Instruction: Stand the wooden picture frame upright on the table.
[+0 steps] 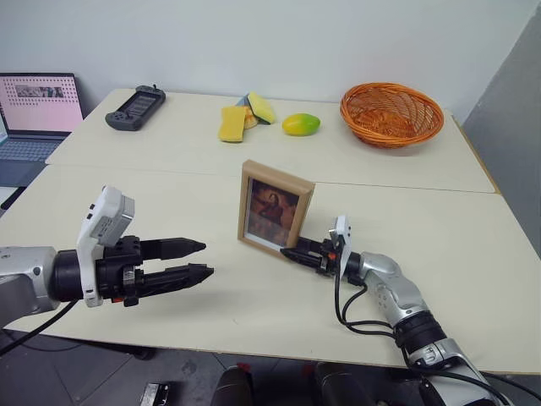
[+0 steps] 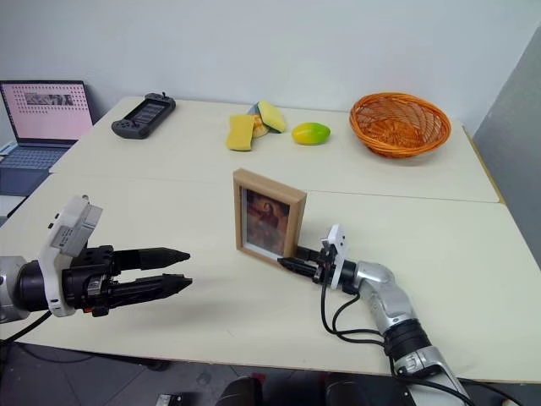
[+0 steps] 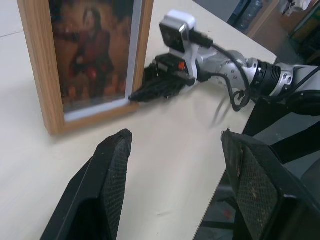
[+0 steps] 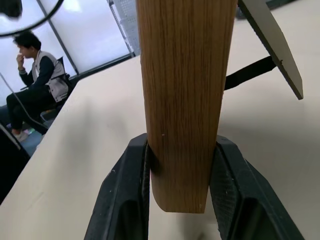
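The wooden picture frame point(image 1: 275, 211) stands upright mid-picture on the table point(image 1: 473, 245), long axis vertical, its lower right corner clamped by the right gripper point(image 1: 292, 252), while the left gripper point(image 1: 201, 259) waits open at lower left.

Landmark: small rectangular wooden picture frame point(image 1: 274, 210), standing upright on the near section of the large flat two-section table point(image 1: 473, 254), just in front of the seam.

Right gripper point(image 1: 292, 252) at the frame's lower right corner, one finger on each face of the frame edge. Left gripper point(image 1: 199, 259) to the left of the frame, apart from it, above the tabletop.

Behind the frame, on the far section: flat sponge blocks point(image 1: 243, 118), with an oval mango-shaped fruit point(image 1: 301, 124) just right of them. Round woven wicker basket point(image 1: 391, 113) behind and right. Handheld game controller point(image 1: 135, 107) behind and left. Open laptop point(image 1: 35, 114) far left of the frame, past the table edge.
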